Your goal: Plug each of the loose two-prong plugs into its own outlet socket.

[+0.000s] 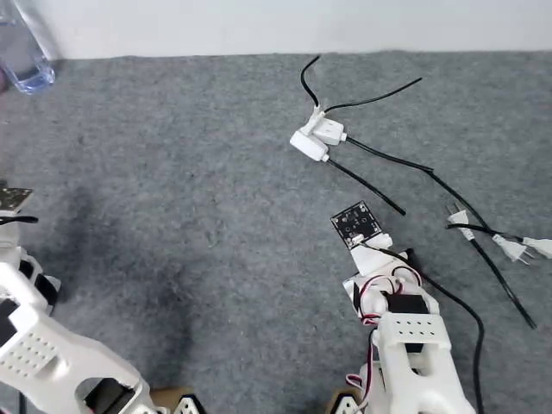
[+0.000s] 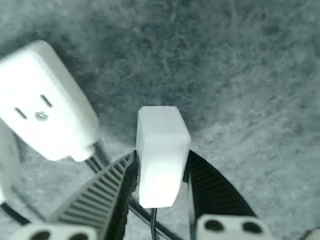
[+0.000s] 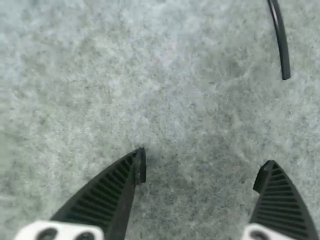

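— What is the biggest thing we see?

— The gray mat (image 1: pixel 172 172). It covers the whole table in the high view. Next come our two white arms at the bottom. The left arm (image 1: pixel 43 362) is in the lower left corner, and the right arm (image 1: pixel 414 345) is to the lower right of the middle.

— What is our left pincer doing?

— Our left pincer (image 2: pixel 160 156) is clamped on a white socket block. One black finger presses on each side of it. A thin cord (image 2: pixel 152 222) comes out of the block's back end, between the fingers.

— Where is another socket?

— Another white socket block (image 2: pixel 45 110) lies on the mat just beside the held one and does not touch it. We can see its slots facing us.

— And the right pincer?

— Our right pincer (image 3: pixel 205 157) is spread wide and holds nothing, with the mat under it. A black cord end (image 3: pixel 280 40) lies ahead of it.

— Anything smaller?

— In the high view, a white bunch (image 1: pixel 317 134) of plug pieces with black cords lies in the upper middle. A loose plug (image 1: pixel 516 250) with two prongs lies at the right edge. A clear bottle (image 1: pixel 21 52) stands in the upper left corner.
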Controlling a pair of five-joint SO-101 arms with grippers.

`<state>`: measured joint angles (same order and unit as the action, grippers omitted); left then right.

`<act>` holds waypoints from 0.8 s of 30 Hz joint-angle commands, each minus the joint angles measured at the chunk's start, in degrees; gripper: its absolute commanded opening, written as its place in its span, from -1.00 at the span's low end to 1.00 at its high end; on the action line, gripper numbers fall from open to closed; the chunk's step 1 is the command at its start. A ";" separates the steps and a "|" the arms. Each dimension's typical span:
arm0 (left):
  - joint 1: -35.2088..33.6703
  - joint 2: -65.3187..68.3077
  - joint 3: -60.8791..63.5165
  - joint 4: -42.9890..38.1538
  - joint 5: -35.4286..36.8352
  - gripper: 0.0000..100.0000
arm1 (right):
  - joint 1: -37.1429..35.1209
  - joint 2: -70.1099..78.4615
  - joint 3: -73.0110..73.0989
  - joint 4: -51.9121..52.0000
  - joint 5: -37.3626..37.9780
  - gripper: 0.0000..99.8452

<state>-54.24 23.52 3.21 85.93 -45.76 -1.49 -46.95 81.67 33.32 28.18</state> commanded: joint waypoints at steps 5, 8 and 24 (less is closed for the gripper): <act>0.18 -0.35 -0.22 1.93 27.78 -0.71 | -0.22 -1.10 -0.44 -0.92 -0.53 -0.32; 1.76 -0.35 -0.22 1.93 26.46 -0.76 | -0.22 -1.10 -0.44 -0.92 -0.53 -0.32; 16.35 -0.97 -10.86 2.29 22.86 -0.97 | -0.22 -1.10 -0.44 -0.92 -0.53 -0.32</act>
<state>-41.93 23.52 -1.01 87.52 -22.20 -1.49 -46.95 81.67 33.32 28.18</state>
